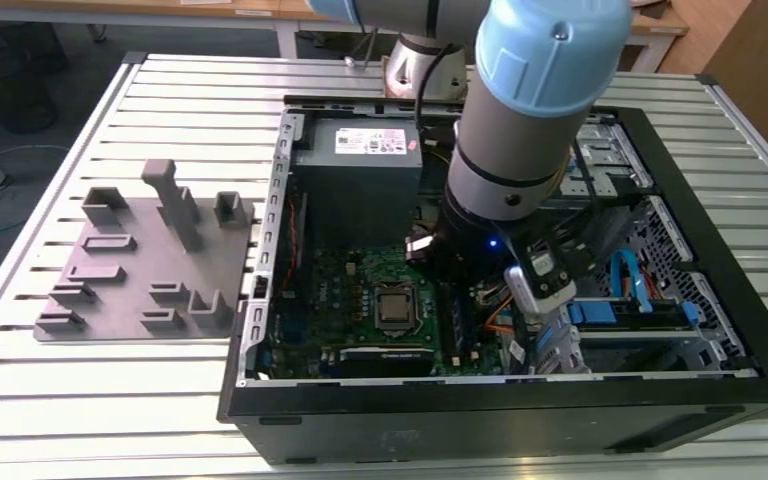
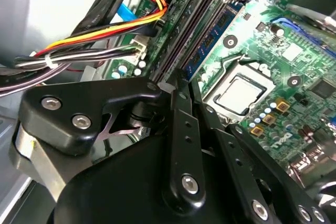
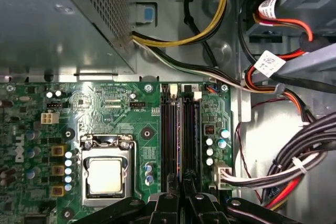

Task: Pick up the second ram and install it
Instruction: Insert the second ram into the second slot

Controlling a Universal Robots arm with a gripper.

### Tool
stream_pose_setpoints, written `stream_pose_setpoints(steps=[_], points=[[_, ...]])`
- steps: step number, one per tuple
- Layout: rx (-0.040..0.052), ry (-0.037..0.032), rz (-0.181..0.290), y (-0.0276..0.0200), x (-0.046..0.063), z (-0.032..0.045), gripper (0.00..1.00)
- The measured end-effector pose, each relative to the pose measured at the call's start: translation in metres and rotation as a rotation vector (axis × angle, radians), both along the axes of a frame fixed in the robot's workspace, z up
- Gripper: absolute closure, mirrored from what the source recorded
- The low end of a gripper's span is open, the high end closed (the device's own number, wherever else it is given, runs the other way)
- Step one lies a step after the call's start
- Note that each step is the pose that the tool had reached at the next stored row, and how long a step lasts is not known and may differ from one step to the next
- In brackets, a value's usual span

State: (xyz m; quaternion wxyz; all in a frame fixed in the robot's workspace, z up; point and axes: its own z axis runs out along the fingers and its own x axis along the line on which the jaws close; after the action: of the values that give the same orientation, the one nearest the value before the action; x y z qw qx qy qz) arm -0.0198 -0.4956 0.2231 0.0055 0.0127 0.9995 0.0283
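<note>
Your gripper (image 3: 182, 190) sits clenched on the second ram (image 3: 182, 145) — the stick stands edge-on in the memory slots (image 3: 169, 135), at three o'clock from the processor (image 3: 105, 176).

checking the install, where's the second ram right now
In both wrist views the second ram stands upright in the slots beside the CPU socket, held between the gripper's fingers.

Power supply (image 1: 357, 185): white sticker on top, print illegible.
Cable bundle (image 3: 294, 56): two white tags, unreadable.
Motherboard (image 3: 105, 103): white silkscreen marks, too small to read.
</note>
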Motion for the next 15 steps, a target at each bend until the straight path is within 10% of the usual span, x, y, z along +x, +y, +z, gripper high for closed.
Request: stream_pose_setpoints(steps=[15], points=[[0.0013,-0.0005,0.0,0.0004,0.0,-0.0109,0.86]])
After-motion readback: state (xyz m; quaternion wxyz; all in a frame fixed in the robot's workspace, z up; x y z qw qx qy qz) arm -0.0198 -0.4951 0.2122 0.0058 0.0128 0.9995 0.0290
